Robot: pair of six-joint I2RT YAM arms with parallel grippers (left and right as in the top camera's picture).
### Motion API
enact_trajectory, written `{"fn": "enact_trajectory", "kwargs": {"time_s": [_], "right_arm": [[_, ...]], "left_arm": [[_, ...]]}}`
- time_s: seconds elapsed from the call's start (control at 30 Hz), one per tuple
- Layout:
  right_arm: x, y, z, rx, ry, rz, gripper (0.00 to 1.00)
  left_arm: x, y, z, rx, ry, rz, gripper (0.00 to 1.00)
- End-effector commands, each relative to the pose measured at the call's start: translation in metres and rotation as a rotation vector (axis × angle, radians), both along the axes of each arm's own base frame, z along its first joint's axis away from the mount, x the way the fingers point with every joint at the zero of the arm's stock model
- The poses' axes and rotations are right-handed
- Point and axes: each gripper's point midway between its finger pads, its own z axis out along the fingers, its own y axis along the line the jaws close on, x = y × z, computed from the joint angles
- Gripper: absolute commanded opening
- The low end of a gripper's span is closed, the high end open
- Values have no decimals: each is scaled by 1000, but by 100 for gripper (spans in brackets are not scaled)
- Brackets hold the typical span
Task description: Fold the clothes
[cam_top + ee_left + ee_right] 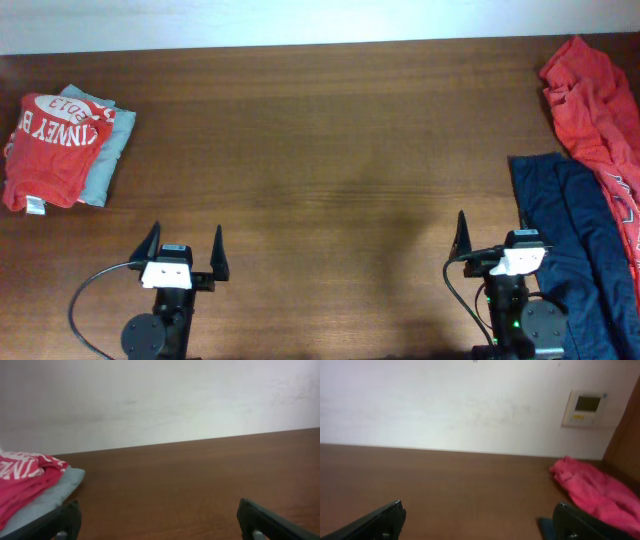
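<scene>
A folded red shirt with white lettering (50, 145) lies on a folded grey garment (108, 150) at the far left; both show in the left wrist view, red (22, 480) on grey (50, 497). An unfolded red garment (595, 100) and a dark navy garment (570, 250) lie crumpled at the right edge; the red one shows in the right wrist view (592, 490). My left gripper (186, 250) is open and empty near the front edge, with bare wood between its fingers (157, 520). My right gripper (492, 238) is open and empty just left of the navy garment (477, 520).
The wooden table (320, 170) runs to a white wall at the back. A wall control panel (584, 408) hangs at the far right. Black cables loop back from both grippers.
</scene>
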Motion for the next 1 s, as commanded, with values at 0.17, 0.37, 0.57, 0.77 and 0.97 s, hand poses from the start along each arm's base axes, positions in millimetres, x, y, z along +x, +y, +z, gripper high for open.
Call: {"fn": "enact_trajectory", "kwargs": {"time_s": [0.17,0.37,0.57,0.77,0.97], "right_arm": [[-31,-8,73,-5,-58,-53,99],[-44,-14,103,-5,7,-89,99],[-25,-15,130,-11,251,-88,99],[1,-15,138,-16,484,-86,99],[36,-15,126,-19,660,-77,98]], "left_arm": [[-8,14,69,-5,1,83,99],[6,15,101,-7,51,81,99],[43,3,143,-29,202,3,99],[69,-4,153,-52,390,-50,99],[85,-7,149,-71,551,-67,99]]}}
